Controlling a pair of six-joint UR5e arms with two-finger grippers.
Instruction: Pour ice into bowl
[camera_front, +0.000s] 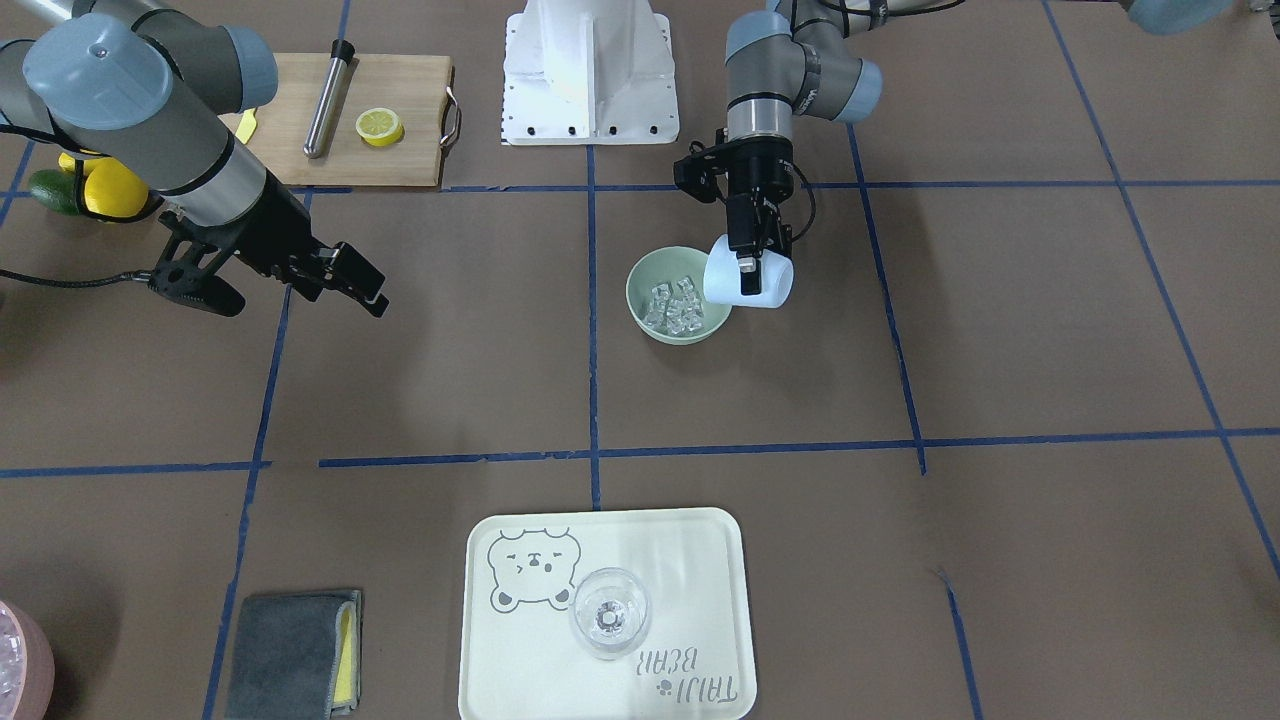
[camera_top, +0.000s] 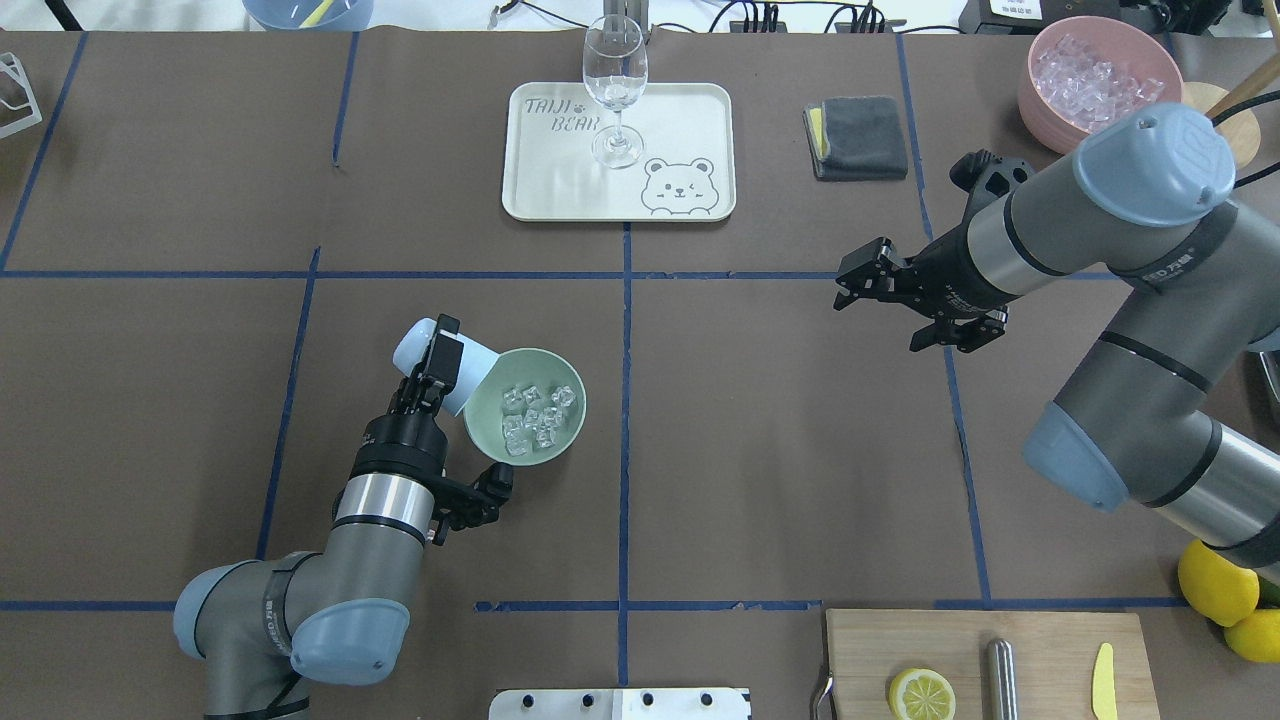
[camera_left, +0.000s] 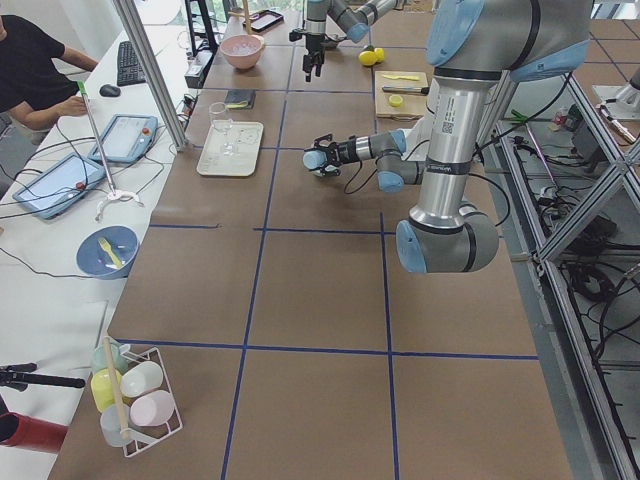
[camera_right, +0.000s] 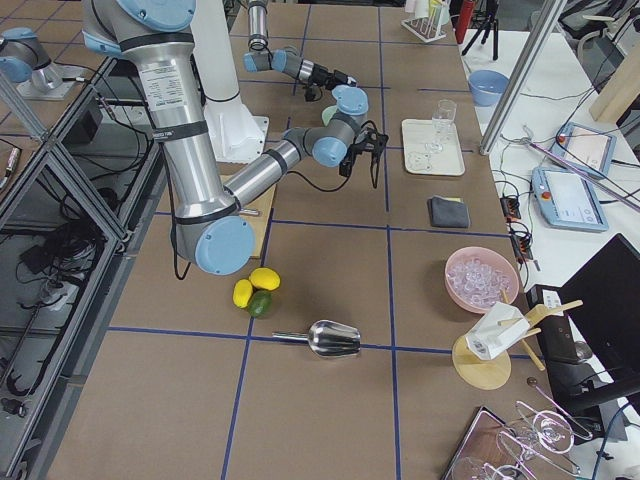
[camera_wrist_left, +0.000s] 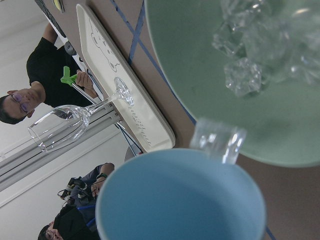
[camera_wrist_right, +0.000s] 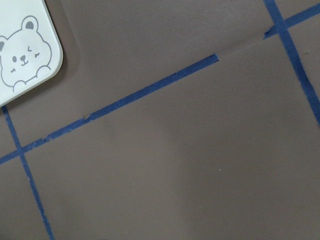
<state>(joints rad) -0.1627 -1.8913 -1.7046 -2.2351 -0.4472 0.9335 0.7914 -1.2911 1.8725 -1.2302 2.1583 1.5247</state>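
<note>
Front-facing view: my left gripper (camera_front: 748, 263) is clamped on the blue cup (camera_front: 722, 280). The cup is tipped on its side, long axis about level, mouth toward the bowl (camera_front: 641, 280). The ice (camera_front: 674, 305) lies piled inside the bowl.

Overhead: my right gripper (camera_top: 852, 285) hangs well apart, jaws spread, holding nothing.

Left wrist: one cube shows at the cup's lip, beside the bowl's rim.

Overhead looks forward from behind the robot; the front camera faces it (steeply down); both show the bowl (camera_top: 568, 430).
</note>
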